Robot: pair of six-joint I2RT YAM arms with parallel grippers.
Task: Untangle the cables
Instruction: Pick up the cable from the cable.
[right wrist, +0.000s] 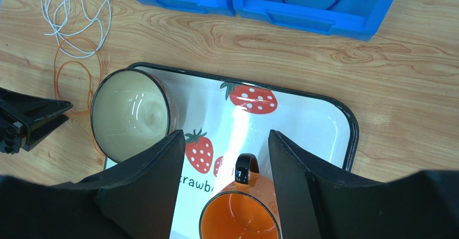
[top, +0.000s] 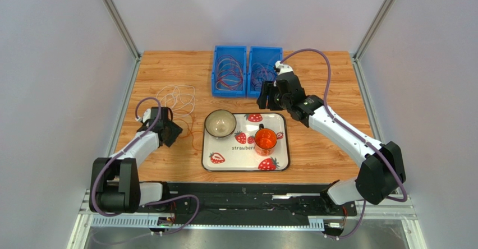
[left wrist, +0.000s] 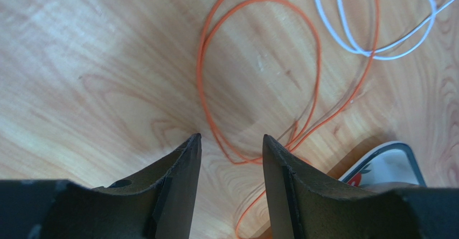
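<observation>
We see thin orange cable [left wrist: 319, 50] looped on woodgrain table [top: 168, 64], white ones [top: 178, 96] beside it, other cables [top: 229, 72] coiled in blue plastic bins [top: 229, 49]. Left gripper [left wrist: 231, 142] & right gripper [right wrist: 226, 136]: jaws partway apart, empty. Glossy tray [right wrist: 323, 120] reads "strawber…".

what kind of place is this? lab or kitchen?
Most likely a lab test cell: plain walls on aluminium frame posts, a wooden table with staged props, blue bins of cables, a strawberry tray.
</observation>
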